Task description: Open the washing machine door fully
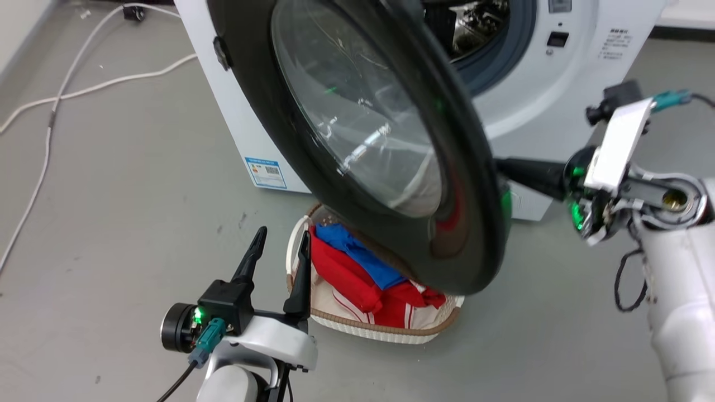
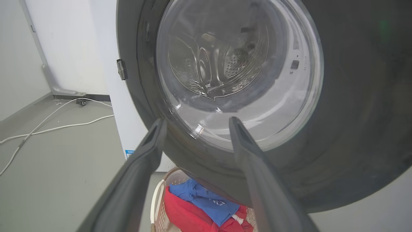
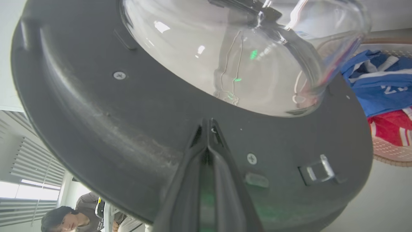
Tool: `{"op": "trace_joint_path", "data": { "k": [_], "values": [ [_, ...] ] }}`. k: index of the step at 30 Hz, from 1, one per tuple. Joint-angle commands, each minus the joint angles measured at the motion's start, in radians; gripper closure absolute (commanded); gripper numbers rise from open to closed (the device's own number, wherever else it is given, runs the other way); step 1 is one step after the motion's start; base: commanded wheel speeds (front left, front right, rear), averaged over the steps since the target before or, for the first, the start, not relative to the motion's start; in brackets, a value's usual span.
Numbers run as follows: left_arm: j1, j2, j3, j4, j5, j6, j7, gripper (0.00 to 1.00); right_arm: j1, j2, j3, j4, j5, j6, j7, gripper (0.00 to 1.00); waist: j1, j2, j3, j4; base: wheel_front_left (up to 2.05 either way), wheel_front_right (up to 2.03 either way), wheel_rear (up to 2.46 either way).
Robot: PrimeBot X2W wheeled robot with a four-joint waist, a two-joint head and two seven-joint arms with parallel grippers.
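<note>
The washing machine door (image 1: 475,223), a glossy black disc with a clear bulging glass bowl (image 1: 357,111), stands partly swung out from the white washing machine (image 1: 558,111), and its steel drum (image 1: 475,28) shows behind it. My right gripper (image 1: 505,167) is shut, its tips resting against the door's inner black face (image 3: 96,112) just below the glass, near the metal latch (image 3: 317,167). My left gripper (image 1: 282,237) stands open and empty low in front of the door's outer side (image 2: 354,112), apart from it.
A white laundry basket (image 1: 385,332) with red and blue clothes (image 1: 363,262) sits on the floor under the door's lower edge. White cables (image 1: 84,89) lie on the grey floor at the left. A person (image 3: 64,219) shows low in the right wrist view.
</note>
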Motion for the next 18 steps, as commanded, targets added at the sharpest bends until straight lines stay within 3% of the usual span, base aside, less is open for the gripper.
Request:
{"op": "trace_joint_path", "data": {
  "k": [1, 18],
  "values": [
    [0.01, 0.0, 0.002, 0.002, 0.001, -0.003, -0.002, 0.0, 0.041, 0.016, 0.004, -0.029, -0.002, 0.0, 0.009, 1.0, 0.0002, 0.0, -0.013, 0.009, 0.0, 0.0, 0.0],
    [0.044, 0.0, -0.019, 0.01, -0.021, -0.003, -0.002, 0.0, 0.286, 0.116, -0.01, -0.275, -0.036, 0.0, 0.083, 1.0, 0.0002, 0.0, -0.037, 0.073, 0.0, 0.0, 0.0]
  ]
}}
